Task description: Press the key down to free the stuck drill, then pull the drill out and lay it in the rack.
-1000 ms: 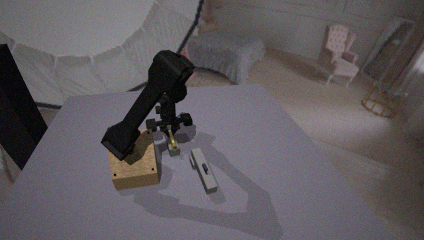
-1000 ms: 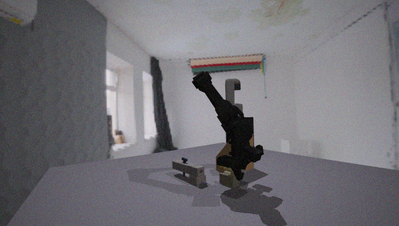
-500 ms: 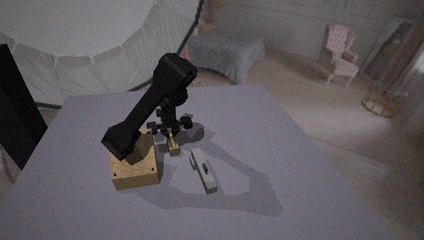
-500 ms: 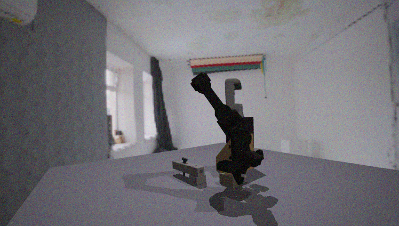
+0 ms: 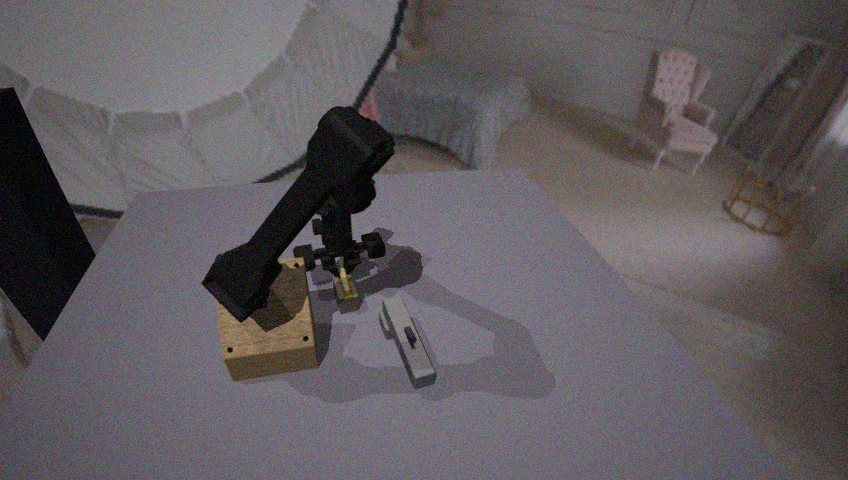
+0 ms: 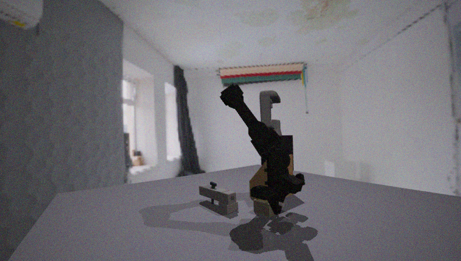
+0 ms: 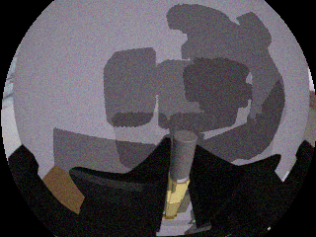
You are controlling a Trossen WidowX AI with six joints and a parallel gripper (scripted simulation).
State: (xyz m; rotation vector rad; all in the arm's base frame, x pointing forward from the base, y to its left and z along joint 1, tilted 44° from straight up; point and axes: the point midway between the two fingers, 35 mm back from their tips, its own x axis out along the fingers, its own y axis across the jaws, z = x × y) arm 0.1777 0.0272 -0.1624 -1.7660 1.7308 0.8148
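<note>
One gripper [image 5: 340, 267] hangs nose-down over the worktop [image 5: 535, 297], fingers pinching the drill [image 7: 180, 174] by its yellow shank so you can lay it in the small block [image 5: 347, 303], the rack, with the grey key holder just beside.
</note>
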